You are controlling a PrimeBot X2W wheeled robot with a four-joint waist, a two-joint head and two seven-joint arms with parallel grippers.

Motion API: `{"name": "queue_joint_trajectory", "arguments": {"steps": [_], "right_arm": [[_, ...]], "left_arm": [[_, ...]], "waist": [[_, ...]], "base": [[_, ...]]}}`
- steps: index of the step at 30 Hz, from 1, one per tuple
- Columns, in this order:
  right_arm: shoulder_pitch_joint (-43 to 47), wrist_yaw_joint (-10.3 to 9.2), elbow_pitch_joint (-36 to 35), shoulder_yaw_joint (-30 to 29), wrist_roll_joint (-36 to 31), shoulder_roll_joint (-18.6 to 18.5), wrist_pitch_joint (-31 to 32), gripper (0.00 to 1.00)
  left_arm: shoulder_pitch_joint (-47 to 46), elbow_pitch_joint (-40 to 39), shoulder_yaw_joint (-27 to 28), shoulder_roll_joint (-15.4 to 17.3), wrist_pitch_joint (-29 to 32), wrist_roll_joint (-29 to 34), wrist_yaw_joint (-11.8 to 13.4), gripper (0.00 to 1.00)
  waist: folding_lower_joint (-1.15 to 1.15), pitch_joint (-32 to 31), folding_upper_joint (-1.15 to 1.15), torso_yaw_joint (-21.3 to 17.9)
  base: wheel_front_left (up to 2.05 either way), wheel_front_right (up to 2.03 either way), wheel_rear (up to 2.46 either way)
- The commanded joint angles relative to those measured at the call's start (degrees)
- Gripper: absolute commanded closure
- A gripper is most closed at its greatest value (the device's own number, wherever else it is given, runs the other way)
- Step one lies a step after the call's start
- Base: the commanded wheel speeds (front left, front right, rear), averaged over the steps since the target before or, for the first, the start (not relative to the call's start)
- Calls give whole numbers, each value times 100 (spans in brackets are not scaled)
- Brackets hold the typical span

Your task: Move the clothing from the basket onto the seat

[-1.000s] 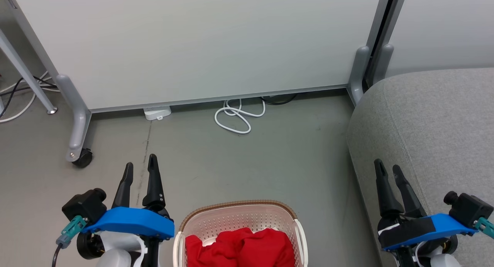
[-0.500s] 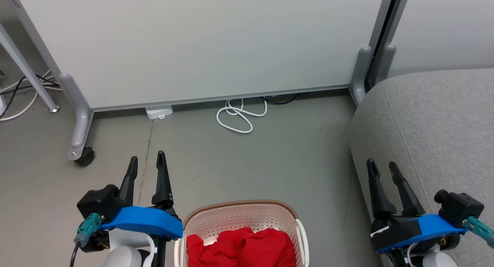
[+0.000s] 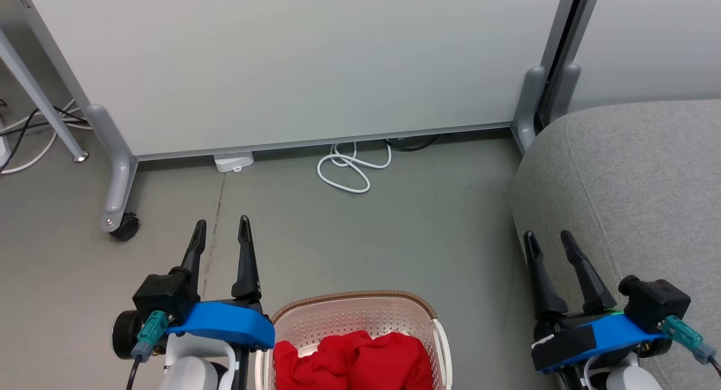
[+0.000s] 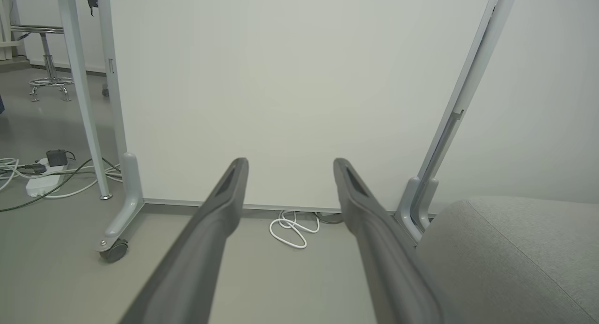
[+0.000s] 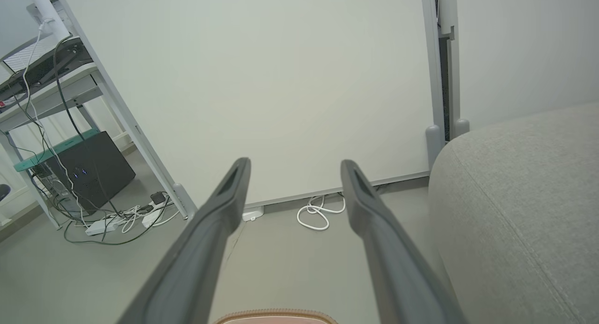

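Note:
Red clothing [image 3: 354, 362] lies bunched in the cream perforated basket [image 3: 355, 314] with a brown rim, at the bottom centre of the head view; its rim [image 5: 273, 314] also peeks in at the bottom of the right wrist view. The grey seat [image 3: 636, 170] fills the right side and also appears in both wrist views [image 4: 514, 254] [image 5: 519, 197]. My left gripper [image 3: 221, 225] is open, empty, just left of the basket. My right gripper [image 3: 546, 238] is open, empty, at the seat's left edge. Open fingers show in the wrist views [image 4: 288, 162] [image 5: 295, 162].
A white partition panel [image 3: 293, 63] on grey castor legs [image 3: 115, 193] stands ahead across the grey floor. A coiled white cable [image 3: 349, 167] lies at its base. Table legs and cables [image 3: 34, 131] are at far left; a black box and wiring [image 5: 89, 174] sit under a desk.
Both arms have drifted inward toward the basket, the left gripper rightward and the right gripper leftward. The view has shifted slightly. Both grippers stayed open.

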Motion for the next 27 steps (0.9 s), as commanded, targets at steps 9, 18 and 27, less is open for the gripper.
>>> {"name": "queue_joint_trajectory", "arguments": {"steps": [9,18,27], "right_arm": [[-102,12,-52,73,-486,-38,-138,0],[-120,13,23,146,-817,-39,-242,0],[-123,14,43,199,-1152,-40,-344,0]], "left_arm": [[-157,-21,-111,28,-138,510,54,0],[-175,9,-202,18,-235,897,26,0],[-237,150,-241,-8,-326,1158,-85,0]], "waist": [[0,9,0,21],[0,27,0,45],[0,52,0,82]], "base": [[0,0,0],[0,0,0],[0,0,0]]}}
